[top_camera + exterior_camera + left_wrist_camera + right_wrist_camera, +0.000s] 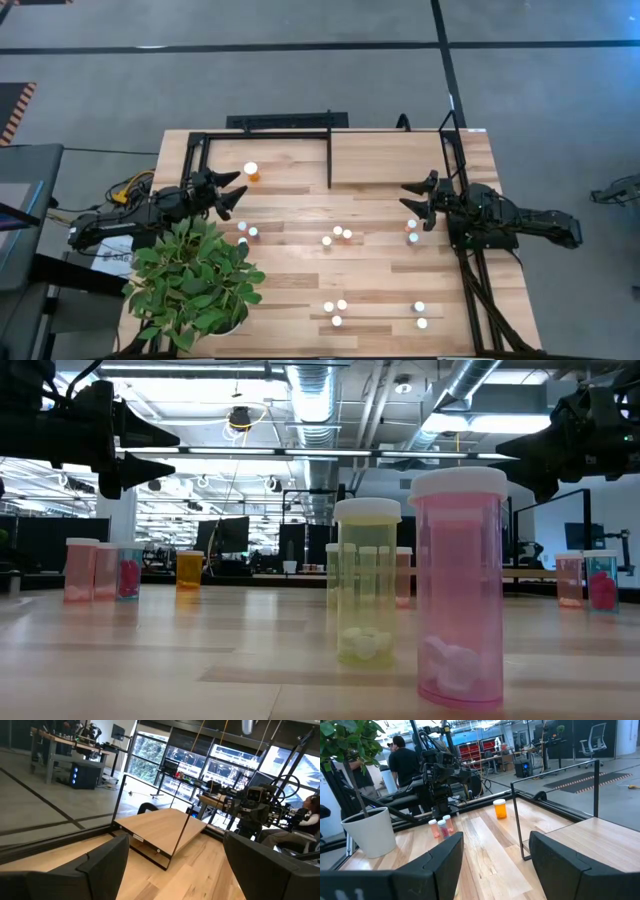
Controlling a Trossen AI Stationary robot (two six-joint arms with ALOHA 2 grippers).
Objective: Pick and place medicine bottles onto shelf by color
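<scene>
Both grippers hang spread and empty above the table, the left gripper (238, 193) beside the potted plant (195, 280), the right gripper (417, 208) over a couple of vials (412, 232). More small bottles (336, 236) dot the tabletop; the larger orange bottle (251, 172) stands within the black frame bars, left of the bare shelf (390, 160).

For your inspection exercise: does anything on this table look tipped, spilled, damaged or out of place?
Nothing looks tipped, spilled or broken. The vials stand upright in small groups, for example the pink vial and the yellow-green vial. One oddity: a potted plant sits on the table's corner beside the open left gripper.
</scene>
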